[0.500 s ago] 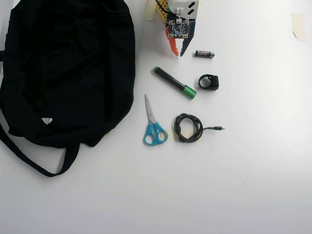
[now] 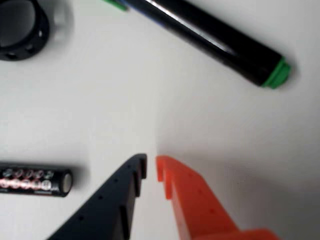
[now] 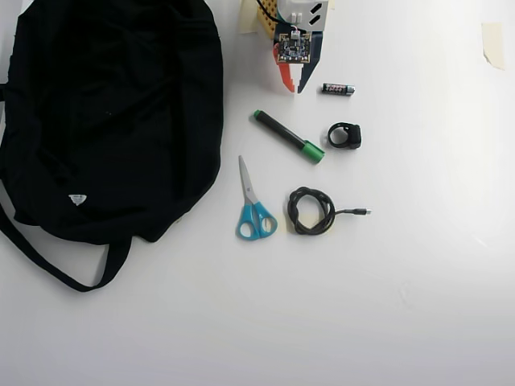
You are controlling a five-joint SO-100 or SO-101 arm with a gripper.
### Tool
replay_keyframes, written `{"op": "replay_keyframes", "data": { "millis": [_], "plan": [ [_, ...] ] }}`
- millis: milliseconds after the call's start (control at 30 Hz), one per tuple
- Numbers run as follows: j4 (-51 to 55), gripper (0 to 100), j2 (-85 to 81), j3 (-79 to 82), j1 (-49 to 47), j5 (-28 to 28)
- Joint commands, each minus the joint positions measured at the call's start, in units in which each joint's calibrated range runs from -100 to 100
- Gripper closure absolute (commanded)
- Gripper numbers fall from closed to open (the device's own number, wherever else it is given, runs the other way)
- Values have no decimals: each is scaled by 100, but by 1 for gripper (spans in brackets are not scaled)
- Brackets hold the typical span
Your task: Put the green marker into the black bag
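The green marker (image 3: 288,136), black-barrelled with a green cap at its lower right end, lies at a slant on the white table in the overhead view. The wrist view shows its barrel (image 2: 215,40) and small green end across the top. My gripper (image 3: 295,89) hovers just above the marker's upper end in the overhead view, its orange and dark blue fingers almost touching with nothing between them; in the wrist view the gripper (image 2: 151,161) points toward the marker from below. The black bag (image 3: 113,112) lies floppy at the left, its straps trailing toward the front.
A small black battery (image 3: 338,88) (image 2: 32,180) lies right beside the gripper. A black ring-shaped part (image 3: 344,135) (image 2: 20,30) sits right of the marker. Blue-handled scissors (image 3: 253,205) and a coiled black cable (image 3: 310,211) lie below it. Tape (image 3: 492,42) sticks at the far right.
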Motion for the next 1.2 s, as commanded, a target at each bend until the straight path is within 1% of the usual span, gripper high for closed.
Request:
{"op": "replay_keyframes", "data": {
  "millis": [0,1167],
  "plan": [
    [129,98,-75,164,10,5],
    [112,98,-75,164,-42,5]
  ]
}}
